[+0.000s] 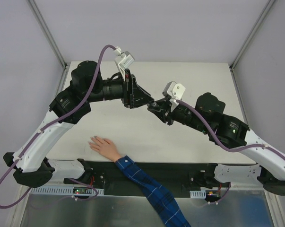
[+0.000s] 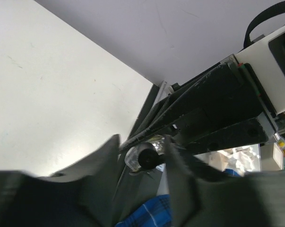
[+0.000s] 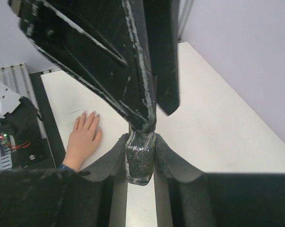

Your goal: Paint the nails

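My right gripper (image 3: pixel 141 142) is shut on a small glittery dark bottle (image 3: pixel 141 161), held above the table. My left gripper (image 3: pixel 159 118) comes at the bottle's neck from the left. In the left wrist view its jaws (image 2: pixel 142 142) stand apart around the black cap (image 2: pixel 150 159), with a gap on the left side, so it is open. In the top view both grippers meet above the table's middle, left (image 1: pixel 144 101) and right (image 1: pixel 157 108). The pale hand (image 1: pixel 103 145) lies flat near the front edge, its nails (image 3: pixel 92 114) small and greyish.
The arm in the blue plaid sleeve (image 1: pixel 151 189) reaches in over the front edge between the two arm bases. The white table (image 1: pixel 203 80) has grey walls on three sides. Electronics and cables (image 3: pixel 17 127) sit along the near edge.
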Action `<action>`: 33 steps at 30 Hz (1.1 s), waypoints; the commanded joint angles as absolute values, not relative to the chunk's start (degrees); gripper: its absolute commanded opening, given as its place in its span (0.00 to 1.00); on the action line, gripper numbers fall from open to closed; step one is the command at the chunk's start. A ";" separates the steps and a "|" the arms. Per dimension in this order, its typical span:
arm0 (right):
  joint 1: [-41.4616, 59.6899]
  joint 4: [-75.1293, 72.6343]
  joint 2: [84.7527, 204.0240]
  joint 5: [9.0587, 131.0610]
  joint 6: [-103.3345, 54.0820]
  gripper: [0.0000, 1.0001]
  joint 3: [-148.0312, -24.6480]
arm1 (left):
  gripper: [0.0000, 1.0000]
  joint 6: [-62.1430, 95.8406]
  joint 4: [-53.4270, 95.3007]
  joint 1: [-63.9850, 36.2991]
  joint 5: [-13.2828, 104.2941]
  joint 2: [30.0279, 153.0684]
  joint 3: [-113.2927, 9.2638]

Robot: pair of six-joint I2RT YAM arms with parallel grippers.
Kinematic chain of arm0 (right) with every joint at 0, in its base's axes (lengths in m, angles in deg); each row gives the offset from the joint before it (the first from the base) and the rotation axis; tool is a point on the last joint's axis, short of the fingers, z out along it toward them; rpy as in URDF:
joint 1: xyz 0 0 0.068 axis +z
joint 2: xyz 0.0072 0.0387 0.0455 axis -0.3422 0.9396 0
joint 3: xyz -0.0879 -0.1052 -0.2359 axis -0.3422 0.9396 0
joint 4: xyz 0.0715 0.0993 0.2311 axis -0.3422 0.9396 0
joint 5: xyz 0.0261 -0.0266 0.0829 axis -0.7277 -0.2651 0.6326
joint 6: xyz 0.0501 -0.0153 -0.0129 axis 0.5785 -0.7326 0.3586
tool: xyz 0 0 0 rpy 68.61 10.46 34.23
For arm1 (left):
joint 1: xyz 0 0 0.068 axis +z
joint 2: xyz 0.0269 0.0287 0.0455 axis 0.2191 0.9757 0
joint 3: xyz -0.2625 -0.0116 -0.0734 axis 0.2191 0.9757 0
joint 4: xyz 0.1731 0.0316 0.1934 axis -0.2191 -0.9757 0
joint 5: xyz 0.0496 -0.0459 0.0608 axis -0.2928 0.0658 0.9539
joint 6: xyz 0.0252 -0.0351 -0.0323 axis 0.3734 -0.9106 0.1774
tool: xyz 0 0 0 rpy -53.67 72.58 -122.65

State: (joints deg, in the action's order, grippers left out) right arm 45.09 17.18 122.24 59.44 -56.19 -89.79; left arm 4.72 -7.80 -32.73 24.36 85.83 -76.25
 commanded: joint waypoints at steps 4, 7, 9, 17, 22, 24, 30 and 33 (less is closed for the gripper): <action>45.56 12.04 122.02 54.93 -57.37 0.00 -91.92 | 0.00 5.93 -6.57 -33.05 16.44 86.19 -77.93; 39.89 12.92 120.97 78.68 -54.22 0.00 -91.48 | 0.00 6.90 -2.81 -33.13 10.19 85.14 -77.58; 33.37 8.29 121.66 102.64 -44.67 0.00 -90.60 | 0.00 6.55 1.06 -33.13 4.56 83.74 -75.57; 30.08 -5.93 122.55 128.26 -27.82 0.00 -88.13 | 0.00 3.91 9.96 -33.05 -1.43 80.21 -72.83; 30.00 3.41 120.71 121.77 -37.23 0.00 -89.80 | 0.60 2.59 8.99 -32.78 1.63 80.30 -73.62; 30.08 7.99 120.26 119.65 -39.69 0.00 -90.42 | 0.89 3.81 7.68 -32.70 4.01 79.78 -73.71; 30.09 11.43 118.24 111.82 -43.48 0.00 -89.98 | 0.90 6.72 0.03 -32.61 10.78 80.56 -76.70; 30.09 11.25 117.80 107.96 -43.75 0.00 -89.46 | 0.85 7.33 -1.64 -32.61 11.93 81.18 -77.05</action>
